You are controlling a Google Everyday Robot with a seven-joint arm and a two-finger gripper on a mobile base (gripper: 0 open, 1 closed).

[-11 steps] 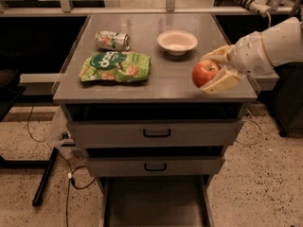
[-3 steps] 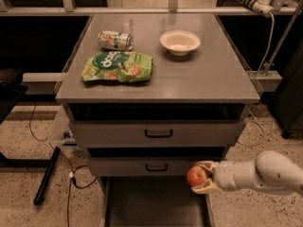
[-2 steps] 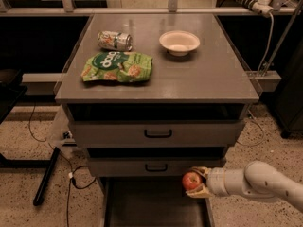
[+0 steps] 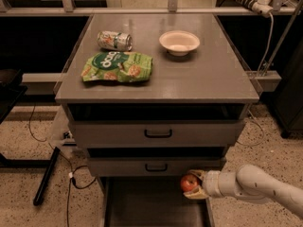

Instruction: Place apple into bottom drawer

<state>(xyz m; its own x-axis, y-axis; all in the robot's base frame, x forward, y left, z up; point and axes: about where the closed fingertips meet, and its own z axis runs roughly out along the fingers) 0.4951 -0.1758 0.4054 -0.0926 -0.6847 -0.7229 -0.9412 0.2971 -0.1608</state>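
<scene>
Your round red apple (image 4: 188,182) is in the cream two-finger gripper (image 4: 191,184). The fingers (image 4: 196,195) are closed on it, one above and one below. It hangs over the right side of the pulled-out grey metal bottom drawer (image 4: 142,207).

Expect the apple to be firm, smooth-skinned and fairly weighty. It will likely roll on the flat drawer floor and bruise if dropped, so a low release looks best. A hold across the widest part suits it, since the waxy skin could slip under an off-centre pinch.

The grey middle drawer with a black handle (image 4: 155,167) has its front just above the gripper, so watch it. The bottom drawer's right wall is just beside the gripper.

The grey top drawer (image 4: 158,134) looks shut. The grey tabletop (image 4: 208,79) carries a green snack bag (image 4: 117,66), a metal can lying on its side (image 4: 114,40) and a white bowl (image 4: 179,42). All three are well apart from the apple and not in your way.
</scene>
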